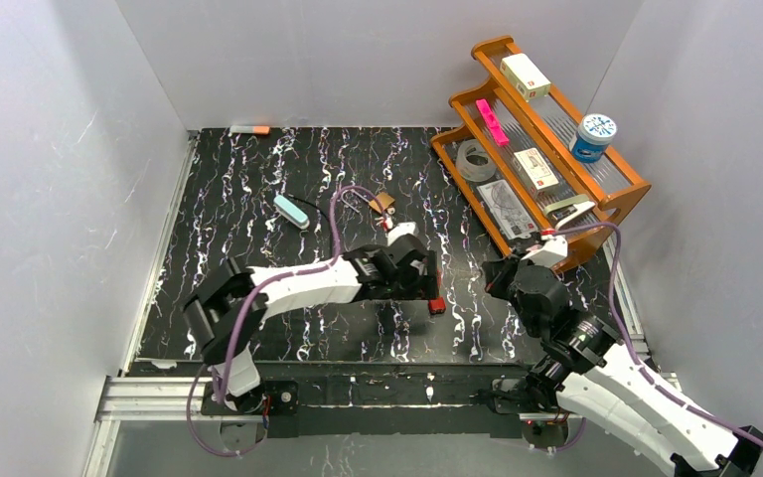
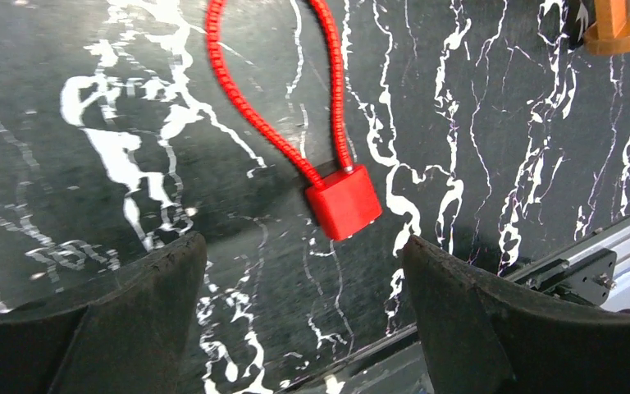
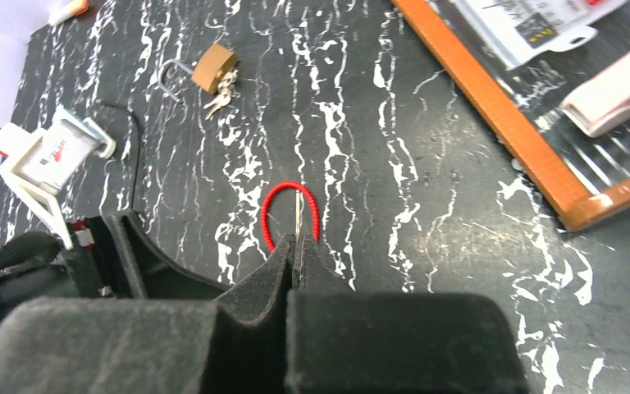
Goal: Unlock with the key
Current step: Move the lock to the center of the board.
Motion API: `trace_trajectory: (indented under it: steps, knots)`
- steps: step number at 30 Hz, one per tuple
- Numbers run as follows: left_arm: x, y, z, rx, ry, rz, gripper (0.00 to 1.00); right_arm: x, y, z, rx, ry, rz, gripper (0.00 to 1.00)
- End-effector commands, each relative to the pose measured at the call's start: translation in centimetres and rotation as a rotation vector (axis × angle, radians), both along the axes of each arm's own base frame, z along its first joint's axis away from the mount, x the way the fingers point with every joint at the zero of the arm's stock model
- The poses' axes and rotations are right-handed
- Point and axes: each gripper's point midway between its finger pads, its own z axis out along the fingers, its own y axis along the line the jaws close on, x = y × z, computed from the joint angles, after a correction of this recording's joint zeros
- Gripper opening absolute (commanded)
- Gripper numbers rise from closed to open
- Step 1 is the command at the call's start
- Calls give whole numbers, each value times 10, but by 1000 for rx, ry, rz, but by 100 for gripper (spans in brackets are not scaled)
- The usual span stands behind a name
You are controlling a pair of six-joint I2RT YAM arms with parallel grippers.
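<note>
From above, the left claw [image 1: 429, 290] reaches over the middle of the black marbled table [image 1: 258, 179]. The red lock [image 1: 438, 306] lies on the table just beside its tip. The right claw [image 1: 497, 280] sits near it on the right, in front of the wooden shelf [image 1: 487, 48]. A brass padlock [image 1: 385, 202] lies farther back, apart from both.

In the left wrist view, the left claw stands wide with nothing in it. The red lock lies flat beyond the fingertips, and its red cable [image 2: 238, 90] loops away from it.

In the right wrist view, the right claw is pinched tight on a thin metal key [image 3: 298, 215], whose blade sticks out past the tips. The cable's loop lies just beyond the blade; whether they touch I cannot tell.
</note>
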Motion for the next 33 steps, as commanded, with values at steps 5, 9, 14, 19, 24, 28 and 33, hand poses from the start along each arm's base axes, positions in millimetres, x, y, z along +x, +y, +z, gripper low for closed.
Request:
trace_trajectory:
  steps: [5, 9, 14, 19, 24, 28, 33]
  knots:
    - [-1, -34, -14, 112, 8, -26, 80, -3, -24, 2, 45, 11, -130, 1]
    - [-2, -42, -24, 218, 10, -99, 64, -6, -24, -1, 57, 16, -124, 1]
    - [10, -29, -20, 378, -58, -90, 57, -9, -27, 0, 54, 15, -123, 1]
    - [11, -49, -9, 371, -107, -142, 52, -10, -29, -2, 53, 17, -130, 1]
    - [17, -57, -19, 403, -122, -159, 36, -11, -29, -2, 59, 20, -126, 1]
    - [25, -66, -26, 424, -134, -163, 34, -13, -30, 0, 63, 20, -124, 1]
    - [33, -63, -36, 433, -117, -132, 34, -14, -30, 2, 67, 22, -121, 1]
